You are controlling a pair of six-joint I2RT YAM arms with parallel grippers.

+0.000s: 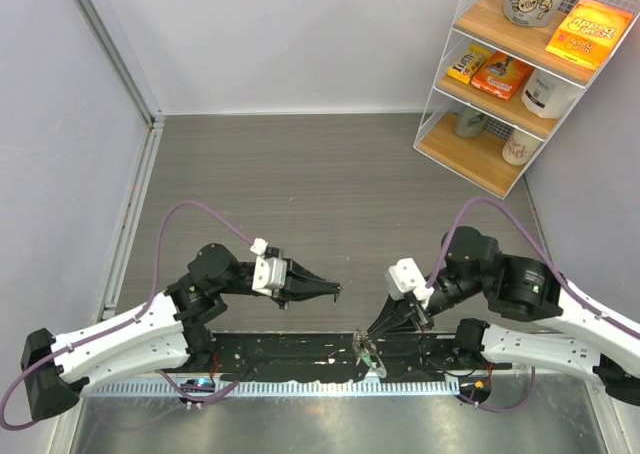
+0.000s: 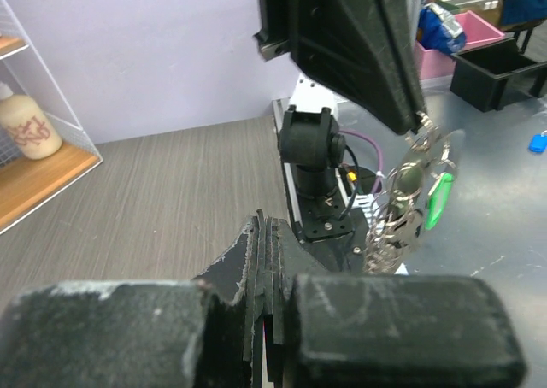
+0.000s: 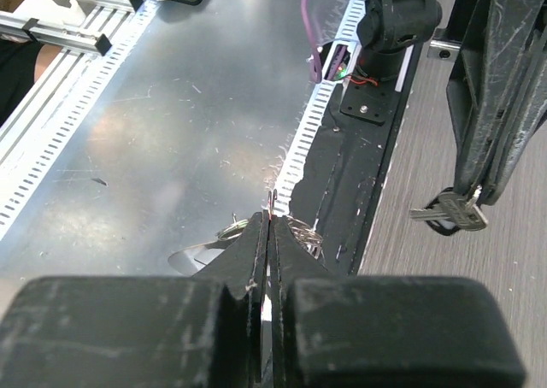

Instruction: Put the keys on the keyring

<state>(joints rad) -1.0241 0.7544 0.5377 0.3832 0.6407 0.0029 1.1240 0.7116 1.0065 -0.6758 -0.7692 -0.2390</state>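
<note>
Thin silvery metal keyring with a small green piece: dangling over the black base plate at the near edge, pinched in the clamped-down right gripper. Small silver metal key: gripped by the closed left gripper, well apart. Probably best: steady the ring first, aim the key's hole at the split, feed slowly.

The grey wood-grain surface gives wide passage across its middle and far side. A white wire rack with wooden shelves blocks the far right corner, and pale walls close the left and back. Near the front the left pincer is over the grey surface, a clear gap from the right pincer at the black base plate — the small silver key clamped in the left and the thin silvery keyring with a green piece clamped in the right crowd that gap.
</note>
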